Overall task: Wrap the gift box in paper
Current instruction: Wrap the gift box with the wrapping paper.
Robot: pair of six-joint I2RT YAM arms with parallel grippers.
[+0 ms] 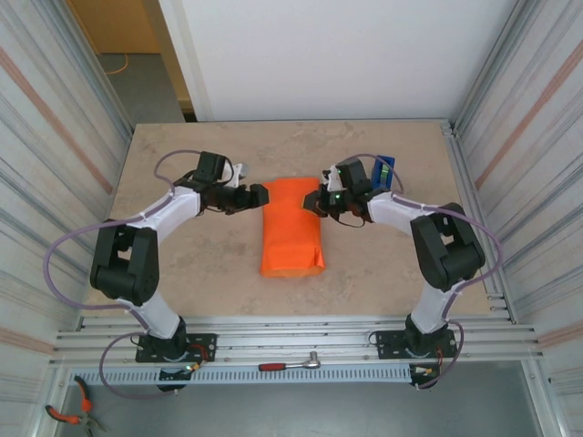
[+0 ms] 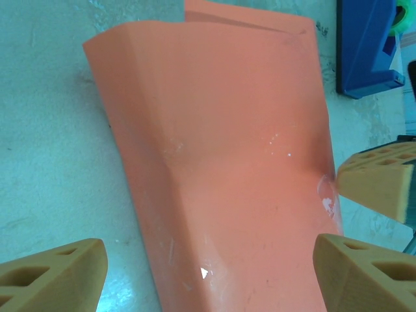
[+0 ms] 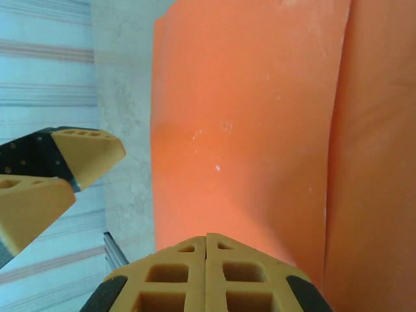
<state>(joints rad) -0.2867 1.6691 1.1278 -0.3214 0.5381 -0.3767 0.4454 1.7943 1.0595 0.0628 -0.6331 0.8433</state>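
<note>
— Two grippers, then. And the rest?

— One sheet of paper (image 1: 291,232), one blue tape dispenser (image 1: 383,170), one red-handled ratchet (image 1: 290,365) on the rail by the arm bases, and one pair of orange-handled pliers (image 1: 66,414) at the near left corner.

— Any writing?

— Any lettering on the dispenser was too small to read.

— Where was the paper?

— It lay mid-table (image 1: 209,273) as one folded orange bundle. Its long axis ran from the arm bases toward the far wall, and one flap overlapped the other along that length. The gift box could not be told apart from the paper.

— And the pincers?

— The left gripper (image 1: 260,196) was at the bundle's far left corner with its jaws wide apart. In its wrist view its fingers (image 2: 58,276) straddled the paper's width, and the left one was clear of the edge. The right gripper (image 1: 316,202) was at the far right edge with its jaws pressed together, and its tip touched the paper's edge. The dispenser stood just behind it.
</note>
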